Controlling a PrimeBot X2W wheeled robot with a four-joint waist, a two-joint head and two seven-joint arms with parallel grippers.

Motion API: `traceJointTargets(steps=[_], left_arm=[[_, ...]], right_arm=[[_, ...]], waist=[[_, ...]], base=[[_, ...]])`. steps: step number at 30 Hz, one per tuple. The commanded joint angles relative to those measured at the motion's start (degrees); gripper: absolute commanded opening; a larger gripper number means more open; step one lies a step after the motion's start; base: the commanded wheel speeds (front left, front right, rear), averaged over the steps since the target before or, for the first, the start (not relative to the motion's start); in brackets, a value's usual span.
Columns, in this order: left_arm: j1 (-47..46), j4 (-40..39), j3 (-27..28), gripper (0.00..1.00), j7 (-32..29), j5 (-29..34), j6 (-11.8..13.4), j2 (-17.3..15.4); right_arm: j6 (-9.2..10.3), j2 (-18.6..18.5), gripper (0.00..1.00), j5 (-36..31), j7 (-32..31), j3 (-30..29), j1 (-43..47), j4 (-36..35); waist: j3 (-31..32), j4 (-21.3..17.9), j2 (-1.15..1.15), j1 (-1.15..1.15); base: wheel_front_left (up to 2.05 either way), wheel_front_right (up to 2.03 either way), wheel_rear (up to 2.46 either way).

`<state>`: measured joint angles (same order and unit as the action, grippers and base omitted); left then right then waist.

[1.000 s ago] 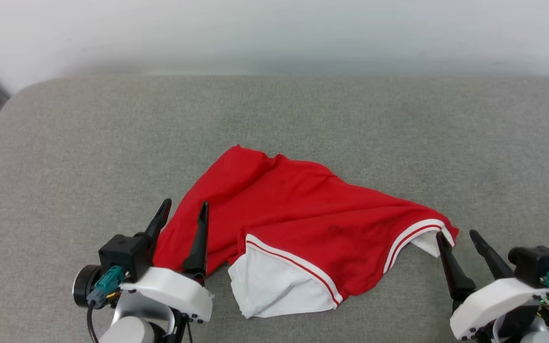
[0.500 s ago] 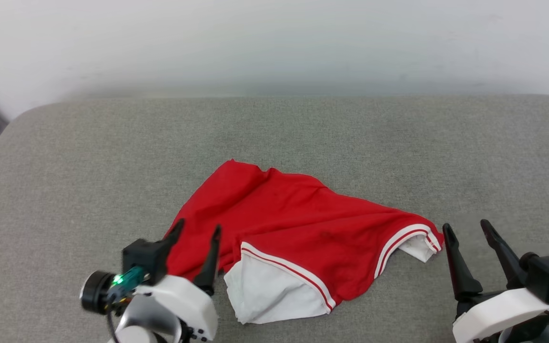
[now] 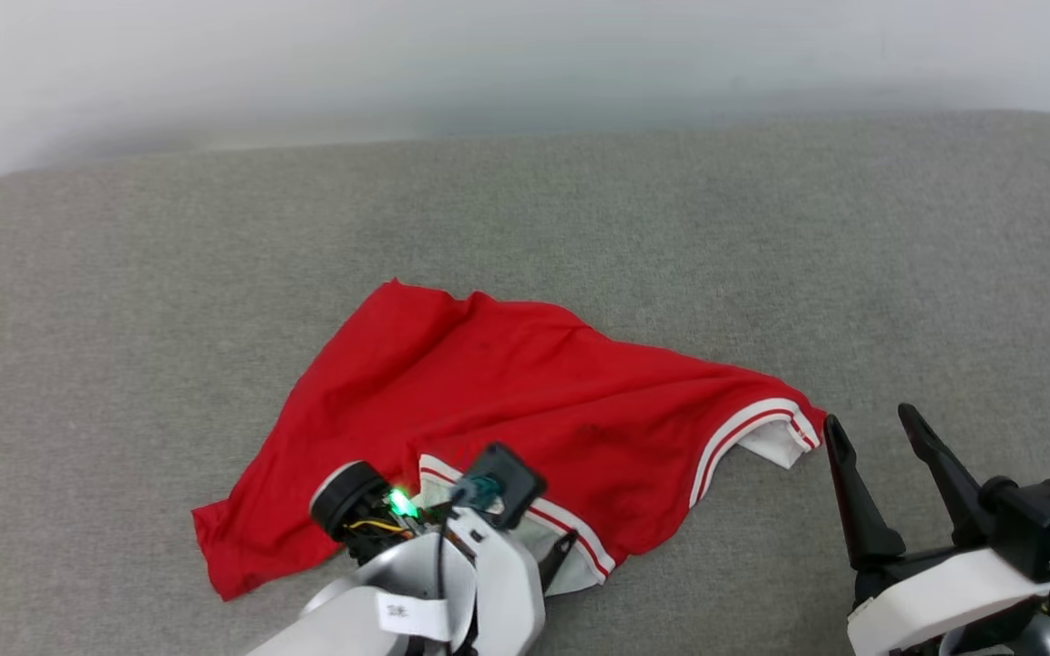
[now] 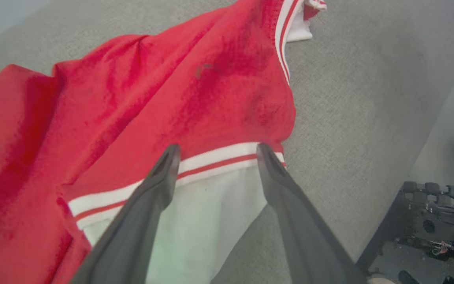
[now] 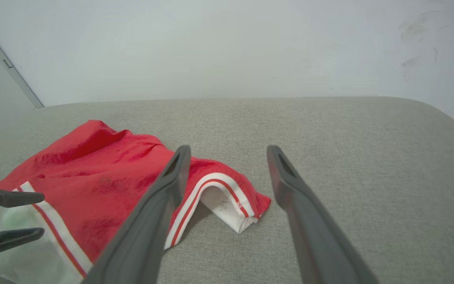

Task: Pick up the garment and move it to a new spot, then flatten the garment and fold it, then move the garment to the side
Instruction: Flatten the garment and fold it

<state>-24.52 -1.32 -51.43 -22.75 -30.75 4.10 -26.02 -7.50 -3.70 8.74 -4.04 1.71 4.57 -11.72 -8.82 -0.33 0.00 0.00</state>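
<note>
Left tool and right tool gape wide at the garment; arm label unreadable.

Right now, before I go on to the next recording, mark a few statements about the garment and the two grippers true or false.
1. The garment lies on the grey fabric surface. True.
2. The left gripper is shut on the white sleeve. False: its jaws stand open over the sleeve's striped trim.
3. The right gripper is open and holds nothing. True.
4. The garment is folded into a neat rectangle. False: it lies spread out and wrinkled.
</note>
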Motion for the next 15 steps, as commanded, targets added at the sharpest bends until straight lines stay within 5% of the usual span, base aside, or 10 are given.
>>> traceJointTargets(steps=[1, 9, 15], left_arm=[[-1.4, 0.7, -1.2, 1.00, -2.0, 0.3, -0.9, 0.1], [-4.1, 6.5, -7.1, 1.00, -12.4, -0.2, -6.3, -0.3], [-4.0, 12.5, -10.4, 0.96, -18.1, -0.1, -7.8, -1.4]], right_arm=[[0.03, 0.3, 1.00, 0.1, 0.4, 0.2, -1.0, -0.4], [0.02, 0.7, 1.00, 0.8, 1.3, 0.6, -2.4, 0.1], [0.02, 0.8, 1.00, 1.0, 1.9, 0.2, -3.2, 0.6]], waist=[[-1.4, -1.0, 0.00, 0.00], [-4.4, -2.3, 0.00, 0.00], [-5.3, -2.6, 0.00, 0.00]], base=[[0.00, 0.00, 0.00], [0.00, 0.00, 0.00], [0.00, 0.00, 0.00]])
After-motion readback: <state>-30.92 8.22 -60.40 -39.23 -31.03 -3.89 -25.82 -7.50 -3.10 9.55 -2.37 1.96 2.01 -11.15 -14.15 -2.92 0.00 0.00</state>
